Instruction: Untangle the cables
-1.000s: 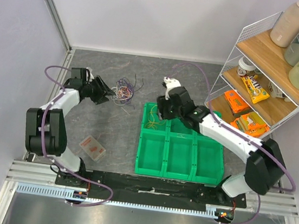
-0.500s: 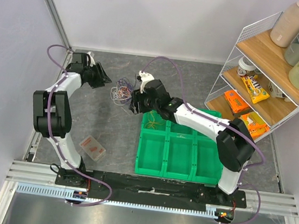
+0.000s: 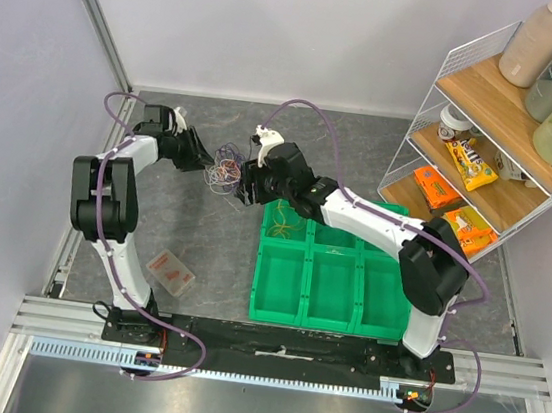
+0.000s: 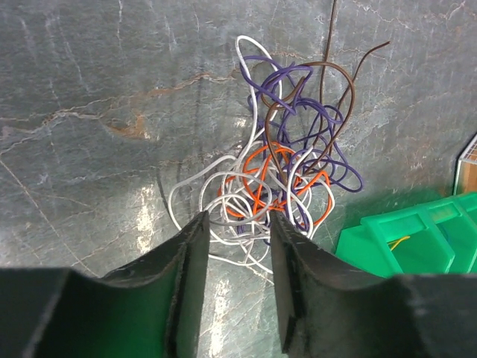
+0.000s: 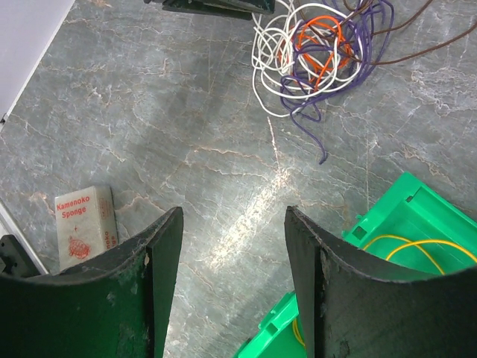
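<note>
The cables [image 3: 226,167] lie in a small tangle on the grey table: white, orange, purple and brown wires [image 4: 279,168], also in the right wrist view [image 5: 317,45]. My left gripper [image 3: 207,161] is open and empty, low at the bundle's left edge, its tips [image 4: 237,224] just short of the white loops. My right gripper [image 3: 241,187] is open and empty, over bare table to the bundle's right and nearer side [image 5: 232,216]. A yellow wire [image 5: 417,246] lies in the green tray's far-left compartment.
A green compartment tray [image 3: 333,274] stands right of centre. A sponge packet [image 3: 170,272] lies near the front left. A wire shelf [image 3: 485,142] with bottles and snack packs stands at the right. Walls close the back and left.
My right arm swung left from over the tray's far corner to beside the bundle. My left gripper moved lower at the bundle's left edge.
</note>
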You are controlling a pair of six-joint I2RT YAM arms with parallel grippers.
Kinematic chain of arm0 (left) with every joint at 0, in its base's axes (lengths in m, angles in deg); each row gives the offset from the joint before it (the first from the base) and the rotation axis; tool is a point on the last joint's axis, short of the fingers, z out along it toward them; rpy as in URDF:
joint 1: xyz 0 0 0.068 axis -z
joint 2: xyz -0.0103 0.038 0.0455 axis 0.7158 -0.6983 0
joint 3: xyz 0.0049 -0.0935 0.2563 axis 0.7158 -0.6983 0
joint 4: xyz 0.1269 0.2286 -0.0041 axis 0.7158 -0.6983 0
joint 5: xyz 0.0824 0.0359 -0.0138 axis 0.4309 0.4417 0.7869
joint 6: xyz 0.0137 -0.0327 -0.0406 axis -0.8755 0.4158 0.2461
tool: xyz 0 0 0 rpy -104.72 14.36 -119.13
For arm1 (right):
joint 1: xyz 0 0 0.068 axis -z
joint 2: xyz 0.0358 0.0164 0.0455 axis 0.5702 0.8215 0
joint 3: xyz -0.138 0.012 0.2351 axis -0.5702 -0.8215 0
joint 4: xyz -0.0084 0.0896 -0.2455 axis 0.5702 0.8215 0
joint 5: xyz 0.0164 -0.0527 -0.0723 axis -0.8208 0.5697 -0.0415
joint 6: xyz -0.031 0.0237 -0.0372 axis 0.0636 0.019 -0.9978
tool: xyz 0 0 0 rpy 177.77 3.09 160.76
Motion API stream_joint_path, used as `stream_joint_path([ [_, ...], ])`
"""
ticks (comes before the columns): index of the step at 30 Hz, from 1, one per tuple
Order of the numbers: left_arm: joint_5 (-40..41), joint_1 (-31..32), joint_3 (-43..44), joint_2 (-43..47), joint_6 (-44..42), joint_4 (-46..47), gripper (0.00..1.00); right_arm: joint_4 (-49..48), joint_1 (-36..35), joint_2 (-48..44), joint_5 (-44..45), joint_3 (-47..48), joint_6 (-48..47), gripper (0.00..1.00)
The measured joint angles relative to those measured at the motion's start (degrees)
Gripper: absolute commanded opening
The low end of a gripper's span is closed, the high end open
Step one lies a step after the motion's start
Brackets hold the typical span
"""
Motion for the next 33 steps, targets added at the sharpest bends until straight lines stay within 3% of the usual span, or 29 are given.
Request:
stream_joint_path([
  [2,-0.1,0.1,0.1,-0.5,0.0,0.5,0.37,-0.2,0.0,0.2,-0.3,0.0,0.4,0.64],
  [11,-0.1,0.2,0.1,-1.7,0.0,2.8,0.39,-1.6,0.0,3.7,-1.9,2.4,2.3,0.64],
  [14,-0.4,0.2,0.1,-1.7,0.0,3.7,0.28,-1.7,-0.2,5.0,-2.2,3.1,2.7,0.64],
  [16,-1.1,0.2,0.1,-1.7,0.0,4.1,0.12,-1.6,-0.3,5.7,-2.4,3.5,3.0,0.64],
  [20,-1.4,0.2,0.1,-1.7,0.0,4.3,0.02,-1.7,-0.4,7.1,-2.5,4.9,3.5,0.64],
  [29,1.5,0.2,-2.7,0.8,0.0,5.2,0.02,-1.6,-0.4,10.9,-1.7,9.7,4.7,0.64],
  [33,6.2,0.5,-6.6,9.1,0.7,3.9,0.02,0.0,-0.4,12.3,1.2,11.4,5.5,0.64],
])
